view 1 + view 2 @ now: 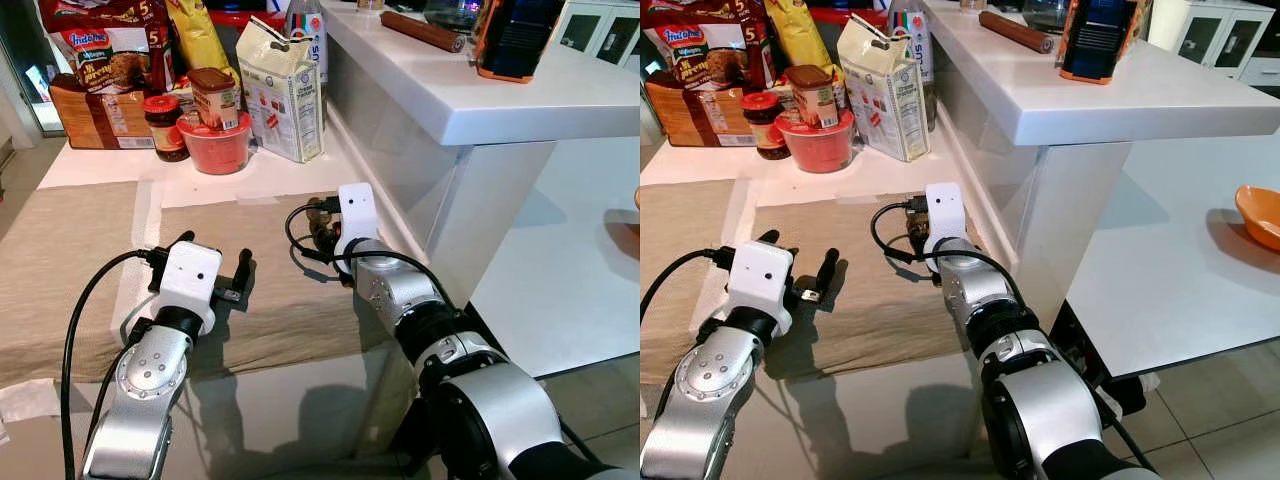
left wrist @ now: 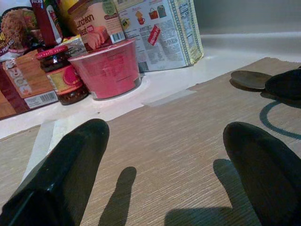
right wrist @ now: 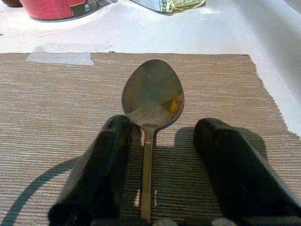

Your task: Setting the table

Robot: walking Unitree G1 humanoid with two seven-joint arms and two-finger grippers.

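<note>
Right wrist view gives you the clearest read: the spoon (image 3: 151, 108) lies flat on the placemat (image 3: 56, 122), bowl pointing away toward the red cup (image 3: 59, 7), and its handle runs back between the two black fingers of your right gripper (image 3: 160, 155). Those fingers are spread, one on each side of the neck, and neither looks to be pressing the metal. So the spoon is resting on the mat, not held.

In the head views your right gripper (image 1: 325, 232) sits at the far right part of the mat, close to the counter wall (image 1: 400, 150). Your left gripper (image 1: 215, 270) hovers over the mat's middle with its fingers wide apart and nothing between them.

Watch the withdrawal. The handle is thin and lies right along the inner face of one finger, so pulling back at a slant would likely drag the spoon askew or off the mat's edge. Lift straight up first. The dangling cable (image 1: 300, 245) beside the wrist could also snag the handle, and a wide swing risks clipping the carton (image 1: 285, 90).
</note>
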